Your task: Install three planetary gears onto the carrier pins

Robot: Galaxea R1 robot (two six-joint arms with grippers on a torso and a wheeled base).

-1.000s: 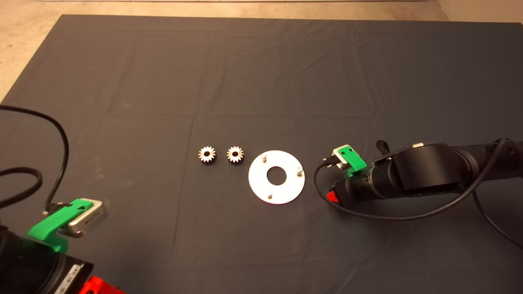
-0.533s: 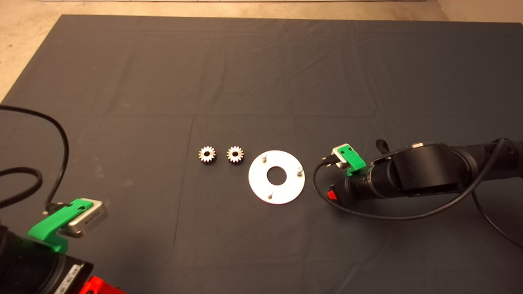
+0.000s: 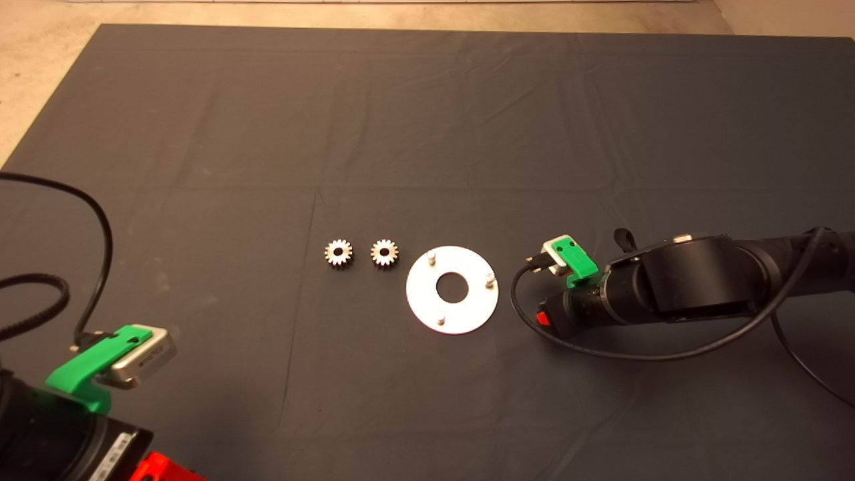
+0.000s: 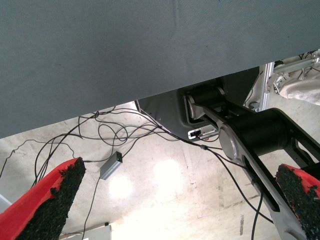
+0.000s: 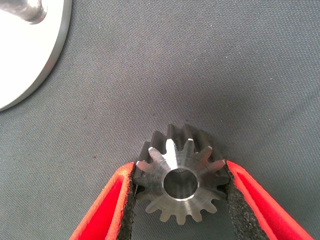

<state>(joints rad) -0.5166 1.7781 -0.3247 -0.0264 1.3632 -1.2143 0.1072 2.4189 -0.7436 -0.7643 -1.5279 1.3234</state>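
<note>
Right wrist view: my right hand (image 5: 180, 200) grips a planetary gear (image 5: 181, 181); I'd lift level, then align its bore over a carrier pin (image 3: 490, 278). Left hand (image 4: 165, 200) parked, released.

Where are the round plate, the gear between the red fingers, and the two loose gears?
plate (image 3: 467, 315), head view, bare rim.
gripped gear (image 5: 181, 182), right wrist view, its face.
loose gears (image 3: 338, 253), head view, left one's teeth.

My right gripper (image 5: 180, 192) sits low at the right of the head view, its 2 red fingers (image 5: 107, 207) closed against a planetary gear (image 5: 181, 175). My left gripper (image 4: 170, 200) waits at the lower left corner, fingers spread wide.
</note>
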